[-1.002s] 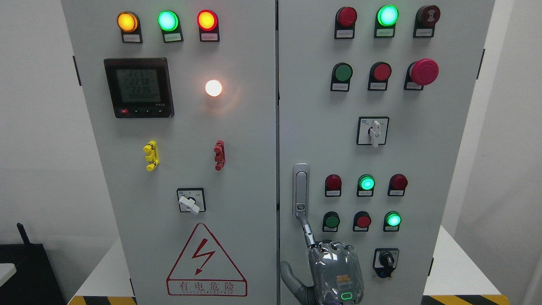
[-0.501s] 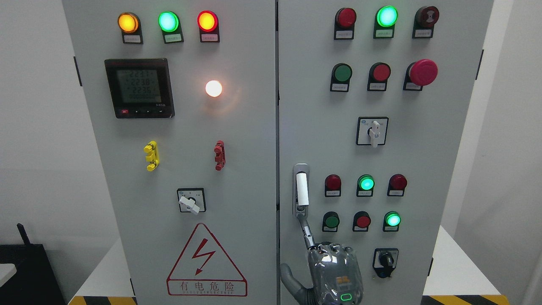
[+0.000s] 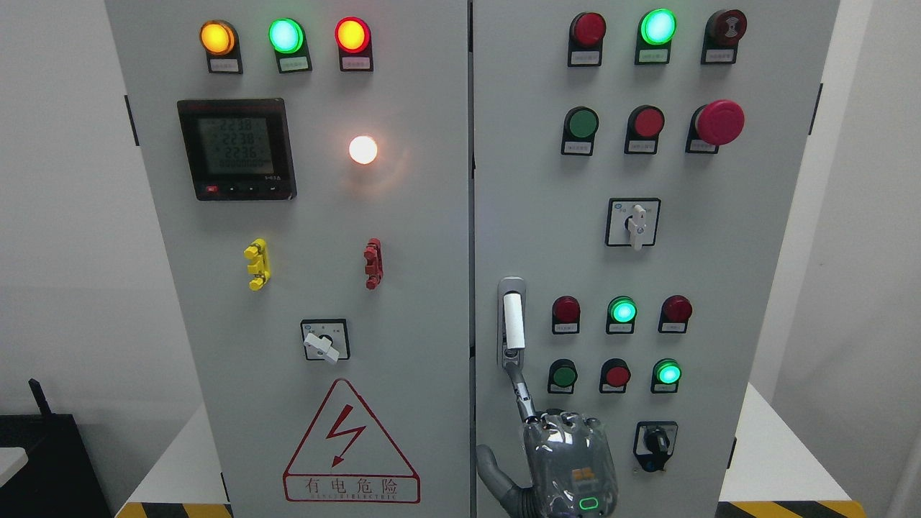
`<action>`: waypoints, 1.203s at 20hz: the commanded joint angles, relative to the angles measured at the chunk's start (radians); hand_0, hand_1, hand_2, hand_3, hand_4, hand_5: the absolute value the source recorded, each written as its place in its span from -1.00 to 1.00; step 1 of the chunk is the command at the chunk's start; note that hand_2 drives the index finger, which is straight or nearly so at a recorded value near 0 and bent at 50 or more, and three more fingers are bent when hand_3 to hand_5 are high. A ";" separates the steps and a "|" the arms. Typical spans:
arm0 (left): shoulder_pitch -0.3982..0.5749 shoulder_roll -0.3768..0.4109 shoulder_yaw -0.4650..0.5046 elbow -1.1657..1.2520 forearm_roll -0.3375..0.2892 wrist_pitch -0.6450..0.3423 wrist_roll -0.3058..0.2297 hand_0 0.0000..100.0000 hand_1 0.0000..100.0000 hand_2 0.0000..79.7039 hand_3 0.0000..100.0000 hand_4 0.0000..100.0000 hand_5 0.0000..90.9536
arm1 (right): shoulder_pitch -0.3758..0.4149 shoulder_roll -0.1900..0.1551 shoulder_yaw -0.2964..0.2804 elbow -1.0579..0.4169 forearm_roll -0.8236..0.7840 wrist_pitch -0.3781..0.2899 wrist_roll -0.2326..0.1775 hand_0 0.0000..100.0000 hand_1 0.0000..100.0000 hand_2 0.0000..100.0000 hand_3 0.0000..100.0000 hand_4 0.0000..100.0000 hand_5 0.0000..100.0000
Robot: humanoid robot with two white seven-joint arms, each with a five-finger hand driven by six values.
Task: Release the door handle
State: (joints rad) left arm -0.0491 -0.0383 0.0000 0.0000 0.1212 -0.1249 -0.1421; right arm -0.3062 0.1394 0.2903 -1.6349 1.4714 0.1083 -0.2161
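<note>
The door handle (image 3: 512,321) is a silver vertical latch at the left edge of the cabinet's right door (image 3: 727,302). Its white lever face stands out of the housing. My right hand (image 3: 565,450) comes up from the bottom edge just below it, back toward the camera. The index finger (image 3: 519,385) is stretched up with its tip touching the latch's lower end. The other fingers are curled at the knuckles and the thumb (image 3: 493,467) sticks out to the left. The hand grasps nothing. The left arm is out of view.
The right door carries pilot lamps, push buttons, a red mushroom button (image 3: 719,122) and rotary switches (image 3: 633,223) close to the hand. The left door (image 3: 309,288) holds a meter (image 3: 236,149), lamps and a warning triangle (image 3: 350,446). White walls flank the cabinet.
One second ago the handle lay flush and silver in its housing; its white lever has since popped out. My right hand has barely moved, index finger still at the latch's lower end.
</note>
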 commanded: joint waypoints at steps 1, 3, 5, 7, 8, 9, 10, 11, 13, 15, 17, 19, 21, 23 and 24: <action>0.000 0.000 0.011 0.017 0.000 0.004 -0.001 -0.76 -0.22 -1.00 -1.00 -1.00 -1.00 | -0.008 0.003 -0.003 -0.005 -0.002 -0.002 -0.014 -0.34 -0.39 -1.00 1.00 0.92 1.00; 0.000 0.000 0.011 0.017 0.000 0.004 -0.001 -0.76 -0.22 -1.00 -1.00 -1.00 -1.00 | -0.005 0.003 -0.003 -0.011 -0.002 -0.006 -0.017 -0.34 -0.39 -1.00 1.00 0.91 1.00; 0.000 0.000 0.011 0.017 0.000 0.004 -0.001 -0.76 -0.22 -1.00 -1.00 -1.00 -1.00 | -0.001 0.003 -0.003 -0.014 -0.005 -0.007 -0.041 -0.34 -0.39 -1.00 1.00 0.91 1.00; 0.000 0.000 0.011 0.017 0.000 0.004 -0.001 -0.76 -0.22 -1.00 -1.00 -1.00 -1.00 | 0.018 0.003 -0.003 -0.016 -0.017 -0.015 -0.075 -0.34 -0.39 -1.00 1.00 0.91 1.00; 0.000 0.000 0.011 0.017 0.000 0.004 -0.001 -0.76 -0.22 -1.00 -1.00 -1.00 -1.00 | 0.030 0.003 -0.003 -0.023 -0.023 -0.028 -0.089 -0.33 -0.39 -0.94 1.00 0.91 0.99; 0.000 0.000 0.011 0.017 0.000 0.002 -0.001 -0.76 -0.22 -1.00 -1.00 -1.00 -1.00 | 0.042 0.003 -0.003 -0.034 -0.032 -0.048 -0.101 -0.31 -0.38 -0.61 1.00 0.87 0.96; 0.000 0.000 0.011 0.017 0.000 0.004 -0.001 -0.76 -0.22 -1.00 -1.00 -1.00 -1.00 | 0.053 0.003 -0.006 -0.048 -0.040 -0.059 -0.109 -0.27 -0.37 -0.21 1.00 0.82 0.94; 0.000 0.000 0.011 0.017 0.000 0.004 -0.001 -0.76 -0.22 -1.00 -1.00 -1.00 -1.00 | 0.058 0.005 -0.019 -0.057 -0.042 -0.061 -0.112 -0.17 -0.40 0.12 1.00 0.79 0.91; 0.000 0.000 0.011 0.017 0.000 0.002 -0.001 -0.76 -0.22 -1.00 -1.00 -1.00 -1.00 | 0.058 0.005 -0.031 -0.063 -0.046 -0.058 -0.112 -0.03 -0.54 0.32 1.00 0.77 0.90; 0.000 0.000 0.011 0.017 0.000 0.004 -0.001 -0.76 -0.22 -1.00 -1.00 -1.00 -1.00 | 0.050 0.005 -0.039 -0.063 -0.046 -0.058 -0.114 0.03 -0.70 0.46 1.00 0.75 0.86; 0.000 0.000 0.011 0.017 0.000 0.004 -0.001 -0.76 -0.22 -1.00 -1.00 -1.00 -1.00 | 0.030 0.005 -0.042 -0.066 -0.046 -0.056 -0.112 -0.05 -0.75 0.58 1.00 0.74 0.83; 0.000 0.000 0.011 0.017 0.000 0.004 -0.001 -0.76 -0.22 -1.00 -1.00 -1.00 -1.00 | 0.016 0.005 -0.046 -0.066 -0.046 -0.050 -0.112 -0.12 -0.76 0.70 1.00 0.77 0.83; 0.000 0.000 0.011 0.017 0.000 0.004 -0.001 -0.76 -0.22 -1.00 -1.00 -1.00 -1.00 | 0.010 0.005 -0.048 -0.071 -0.045 -0.042 -0.111 -0.16 -0.76 0.83 1.00 0.82 0.88; 0.000 0.000 0.011 0.017 0.000 0.004 -0.001 -0.76 -0.22 -1.00 -1.00 -1.00 -1.00 | 0.010 0.005 -0.048 -0.074 -0.045 -0.039 -0.109 -0.19 -0.78 0.89 1.00 0.82 0.90; 0.000 0.000 0.011 0.017 0.000 0.004 -0.001 -0.76 -0.22 -1.00 -1.00 -1.00 -1.00 | 0.009 0.005 -0.046 -0.076 -0.045 -0.039 -0.109 -0.20 -0.79 0.90 1.00 0.82 0.91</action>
State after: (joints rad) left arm -0.0491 -0.0383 0.0000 0.0000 0.1212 -0.1219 -0.1421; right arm -0.2855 0.1434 0.2593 -1.6871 1.4287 0.0631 -0.3294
